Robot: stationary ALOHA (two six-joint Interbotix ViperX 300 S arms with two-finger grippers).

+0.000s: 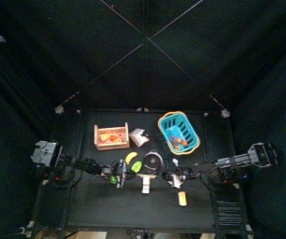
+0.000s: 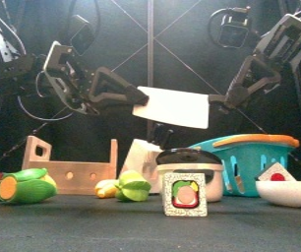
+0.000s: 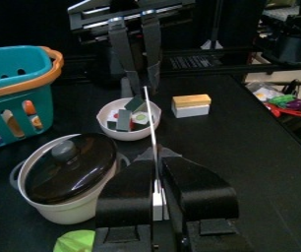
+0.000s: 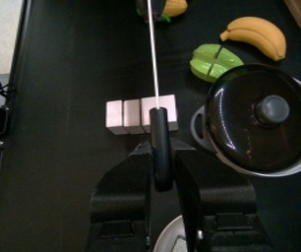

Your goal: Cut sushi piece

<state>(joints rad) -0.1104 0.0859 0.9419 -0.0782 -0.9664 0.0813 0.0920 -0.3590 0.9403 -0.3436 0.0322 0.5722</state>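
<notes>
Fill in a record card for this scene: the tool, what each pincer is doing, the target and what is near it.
tool: knife, raised in the air
right pincer: shut on the knife's handle
left pincer: closed on the knife's blade
target: sushi piece, standing in front of the pot
nearby: teal basket

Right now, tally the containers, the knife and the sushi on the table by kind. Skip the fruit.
basket: 1
crate: 1
pot: 1
bowl: 1
knife: 1
sushi pieces: several
Total: more than 6
</notes>
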